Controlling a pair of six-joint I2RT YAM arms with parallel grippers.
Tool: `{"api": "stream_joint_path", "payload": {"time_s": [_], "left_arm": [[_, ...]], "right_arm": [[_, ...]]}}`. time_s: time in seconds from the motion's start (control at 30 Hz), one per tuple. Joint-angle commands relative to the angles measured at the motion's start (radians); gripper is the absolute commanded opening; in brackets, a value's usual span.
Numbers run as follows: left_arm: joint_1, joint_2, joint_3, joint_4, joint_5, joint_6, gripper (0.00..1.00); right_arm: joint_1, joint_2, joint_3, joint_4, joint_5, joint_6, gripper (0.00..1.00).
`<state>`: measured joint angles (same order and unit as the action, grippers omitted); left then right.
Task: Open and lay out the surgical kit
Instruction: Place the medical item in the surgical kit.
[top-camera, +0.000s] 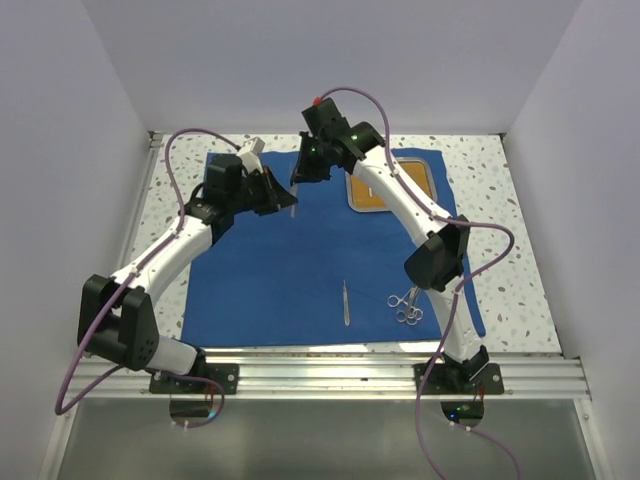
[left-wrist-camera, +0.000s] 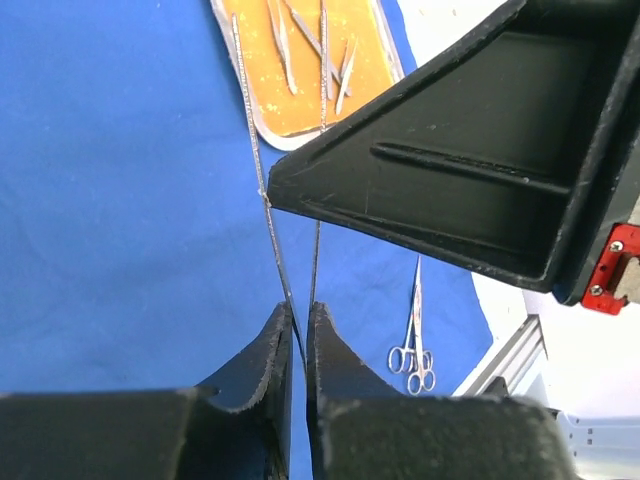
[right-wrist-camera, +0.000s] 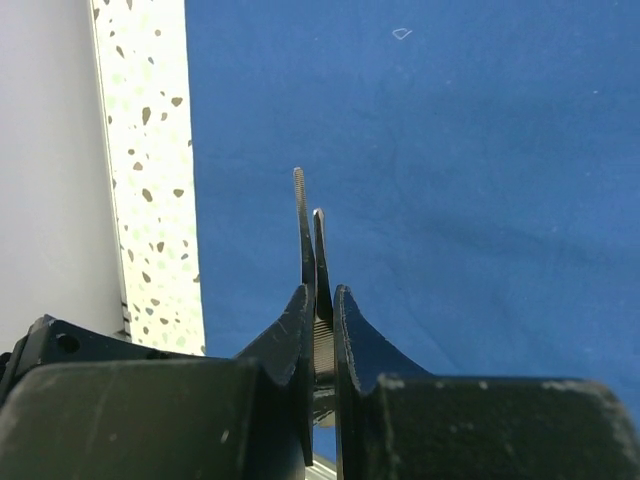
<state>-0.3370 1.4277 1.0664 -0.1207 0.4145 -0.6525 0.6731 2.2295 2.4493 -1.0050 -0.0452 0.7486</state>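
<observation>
The royal-blue cloth (top-camera: 300, 270) lies spread flat on the table. The steel tray (top-camera: 432, 185) with its orange inside sits at the cloth's back right, partly under my right arm. In the left wrist view the tray (left-wrist-camera: 270, 135) holds several thin silver instruments (left-wrist-camera: 325, 45). My left gripper (top-camera: 288, 203) (left-wrist-camera: 300, 320) is shut on one end of long silver tweezers (left-wrist-camera: 275, 230). My right gripper (top-camera: 298, 180) (right-wrist-camera: 322, 300) is shut on the tweezers' other end (right-wrist-camera: 310, 230), above the cloth's back middle. A second pair of tweezers (top-camera: 346, 302) and ring-handled forceps (top-camera: 405, 305) (left-wrist-camera: 415, 330) lie on the cloth's front right.
The speckled tabletop (top-camera: 500, 200) (right-wrist-camera: 150, 150) shows around the cloth. An aluminium rail (top-camera: 330, 365) runs along the near edge. White walls close in the left, right and back sides.
</observation>
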Motion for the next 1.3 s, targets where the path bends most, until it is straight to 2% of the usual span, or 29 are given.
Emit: {"api": "stream_joint_path", "payload": {"time_s": [0.0,0.1,0.13,0.23,0.3,0.43,0.57,0.7,0.93,1.0,1.2,1.23,1.27], "left_arm": [[-0.013,0.037,0.029,0.036,-0.003,0.001,0.00],[-0.013,0.043,0.059,0.021,-0.022,0.016,0.00],[-0.013,0.043,0.087,-0.009,-0.026,0.024,0.00],[-0.013,0.042,0.157,-0.170,-0.085,0.074,0.00],[-0.013,0.018,0.167,-0.244,-0.115,0.123,0.00],[-0.013,-0.048,0.103,-0.417,-0.170,0.185,0.00],[-0.013,-0.118,-0.032,-0.470,-0.195,0.168,0.00],[-0.013,-0.193,-0.187,-0.450,-0.165,0.103,0.00],[-0.011,-0.233,-0.324,-0.436,-0.145,0.036,0.00],[-0.013,-0.240,-0.362,-0.415,-0.132,0.019,0.00],[-0.013,-0.239,-0.447,-0.338,-0.091,-0.027,0.00],[-0.013,-0.240,-0.450,-0.336,-0.089,-0.032,0.01],[-0.013,-0.239,-0.451,-0.338,-0.088,-0.030,0.15]], "right_arm": [[-0.012,-0.079,0.031,0.048,-0.076,0.037,0.00],[-0.018,-0.085,0.007,0.072,-0.097,0.029,0.00],[-0.024,-0.084,0.005,0.072,-0.100,0.023,0.10],[-0.064,-0.065,0.010,0.030,-0.101,-0.003,0.72],[-0.122,-0.064,-0.005,-0.018,-0.067,-0.031,0.78],[-0.231,-0.105,-0.107,-0.006,0.019,-0.087,0.78],[-0.322,-0.076,-0.122,0.013,0.112,-0.178,0.78],[-0.400,0.022,-0.035,-0.020,0.214,-0.229,0.73],[-0.443,0.177,0.066,-0.035,0.347,-0.279,0.61],[-0.446,0.200,0.048,-0.032,0.384,-0.281,0.56],[-0.454,0.185,-0.114,0.034,0.467,-0.282,0.50],[-0.455,0.183,-0.130,0.037,0.478,-0.282,0.49],[-0.457,0.186,-0.136,0.037,0.485,-0.281,0.48]]}}
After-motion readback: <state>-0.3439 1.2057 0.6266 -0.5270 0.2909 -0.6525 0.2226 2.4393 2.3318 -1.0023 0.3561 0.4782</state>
